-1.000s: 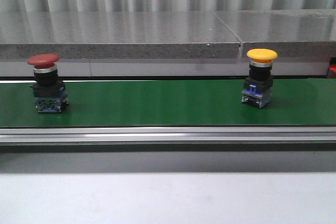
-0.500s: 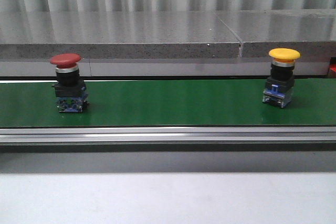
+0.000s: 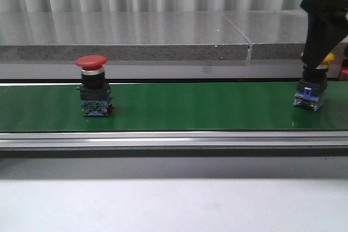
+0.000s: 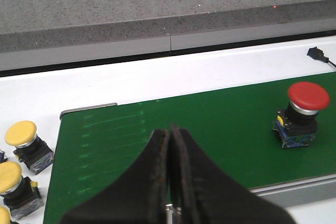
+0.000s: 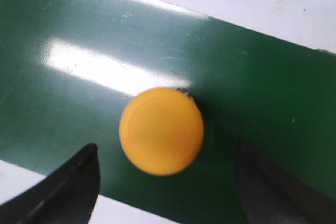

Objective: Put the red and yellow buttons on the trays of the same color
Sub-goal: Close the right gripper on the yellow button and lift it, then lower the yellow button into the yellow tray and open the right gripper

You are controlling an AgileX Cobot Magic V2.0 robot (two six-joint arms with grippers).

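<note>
Both buttons have ridden along the green belt toward the right since the earlier frames. Red button now sits left of belt centre. Yellow button is close to the belt's right end, and the right arm has come into the front view above it, covering most of its cap.

Meaning for the task: the belt is feeding parts toward the pick point, and the yellow one looks to be the first target. No trays are visible in any view, so the drop site cannot be placed.

Right end effector: fingers spread wide, holding nothing. In the right wrist view the yellow cap lies between the two fingertips, well apart from both and slightly ahead of them. From the front view I cannot tell how far above the cap the fingers hang. Judgement: this is the approach over the cap; a descent and closure are yet to come, and timing matters if the belt is running.

Left end effector: fingers pressed together, empty, hovering above the belt's near edge at its left end. Red button is well apart from it, further along the belt. Spare yellow buttons stand on the white worktop just off the belt's left end.
</note>
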